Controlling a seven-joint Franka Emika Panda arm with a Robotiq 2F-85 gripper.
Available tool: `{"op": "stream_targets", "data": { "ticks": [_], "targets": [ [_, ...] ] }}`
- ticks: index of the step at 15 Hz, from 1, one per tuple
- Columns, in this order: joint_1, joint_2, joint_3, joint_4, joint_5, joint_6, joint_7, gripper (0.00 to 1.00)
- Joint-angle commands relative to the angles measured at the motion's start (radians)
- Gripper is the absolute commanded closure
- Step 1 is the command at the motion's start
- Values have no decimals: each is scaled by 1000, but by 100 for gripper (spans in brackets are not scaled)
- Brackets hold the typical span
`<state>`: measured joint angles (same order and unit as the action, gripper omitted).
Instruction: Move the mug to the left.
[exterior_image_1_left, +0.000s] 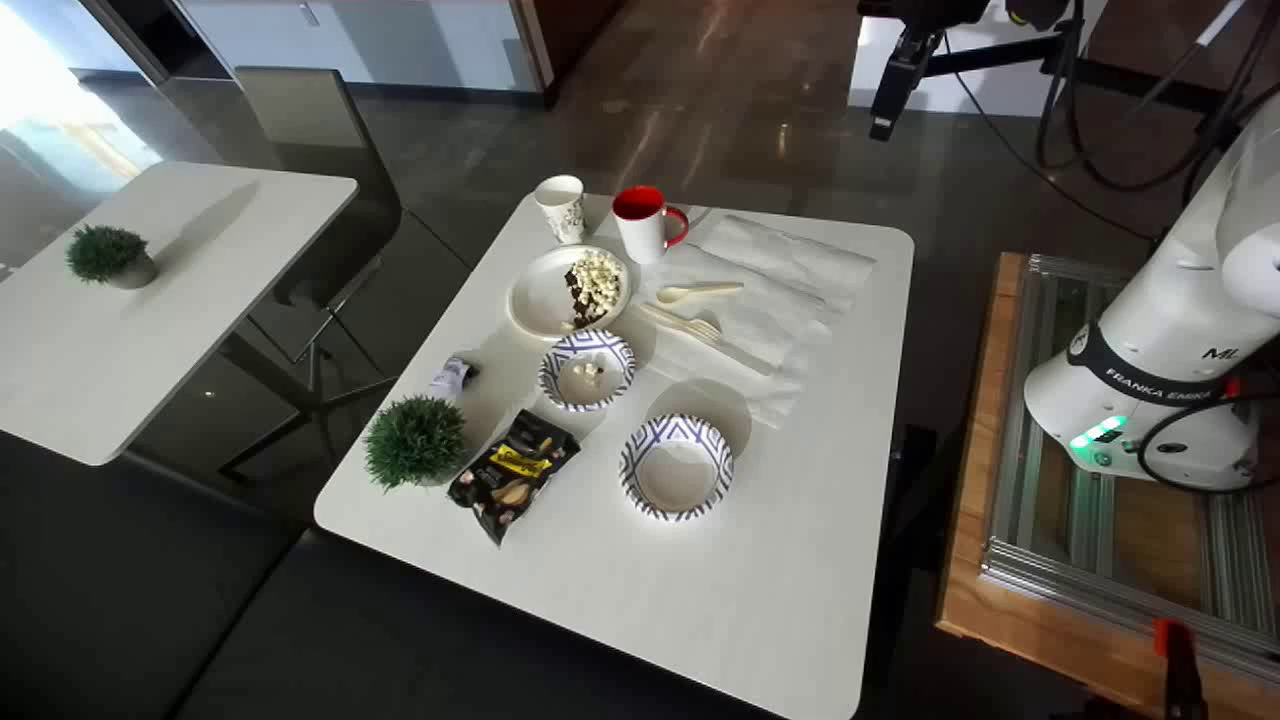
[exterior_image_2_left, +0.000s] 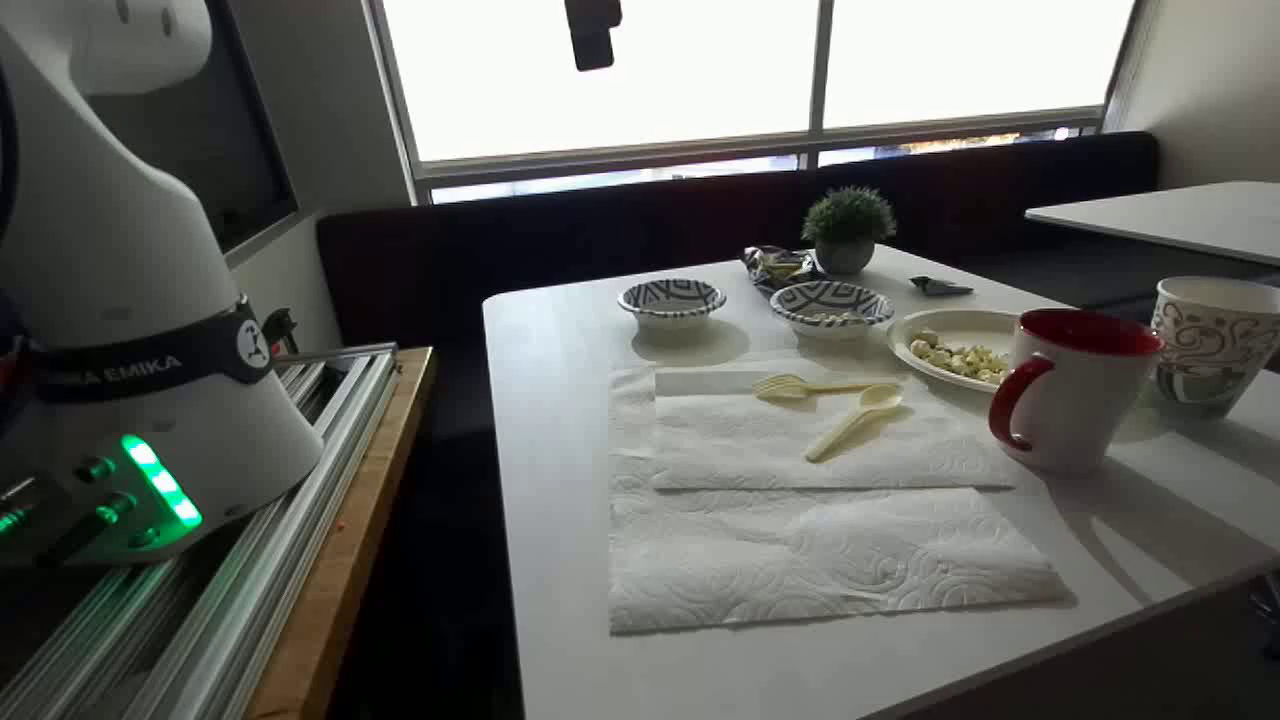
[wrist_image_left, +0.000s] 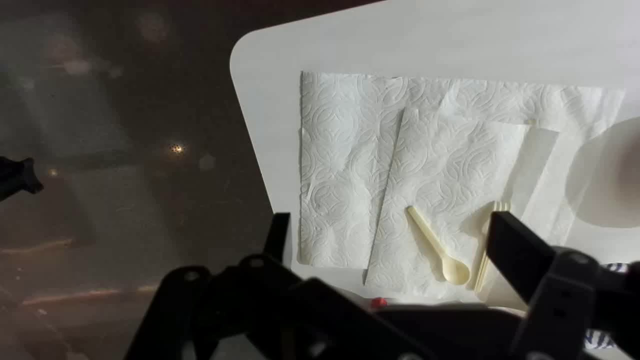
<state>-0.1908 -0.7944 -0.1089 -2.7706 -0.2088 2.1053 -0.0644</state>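
Nearest to us in the wrist view is the black two-fingered hand (wrist_image_left: 389, 220), released, its fingers spread wide. For the rest we look from the side where the white robot arm (exterior_image_2_left: 130, 260) stands at the left.

On the near part of the white, round-cornered tabletop (exterior_image_2_left: 560, 560) we see two white embossed paper towels (exterior_image_2_left: 800, 560), one overlapping the other. Just beside their right end stands the round mug (exterior_image_2_left: 1085, 405), white outside, red inside, with a red handle. It is upright on the tabletop, well apart from the hand, its handle turned left; we cannot tell whether its base touches the towels. To its right is an upright white cup (exterior_image_2_left: 1215, 345) with a swirling pattern. On the upper towel (exterior_image_2_left: 720, 440) lie a cream-coloured spoon (exterior_image_2_left: 870, 405) and, a little farther, a cream-coloured fork (exterior_image_2_left: 820, 388).

Beyond these, a round white plate (exterior_image_1_left: 540, 300) holds pale popcorn (exterior_image_1_left: 600, 285) and dark brown pieces (exterior_image_1_left: 583, 312). To its left a blue-and-white patterned bowl (exterior_image_1_left: 553, 372) holds more popcorn, and a matching bowl (exterior_image_1_left: 677, 480) stands farther left.

At the far side we find a shiny black-and-yellow snack bag (exterior_image_1_left: 515, 475), a green grassy plant (exterior_image_2_left: 848, 215) in a round grey pot (exterior_image_2_left: 845, 258), and, to the right, a small crumpled packet (exterior_image_2_left: 940, 287). Behind them run a long dark bench (exterior_image_2_left: 580, 250) and bright wide windows (exterior_image_2_left: 700, 80).
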Motion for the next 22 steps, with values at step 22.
{"op": "stream_targets", "data": {
  "ticks": [22],
  "targets": [
    [68,470,136,188,-2,422,128,0]
  ]
}}
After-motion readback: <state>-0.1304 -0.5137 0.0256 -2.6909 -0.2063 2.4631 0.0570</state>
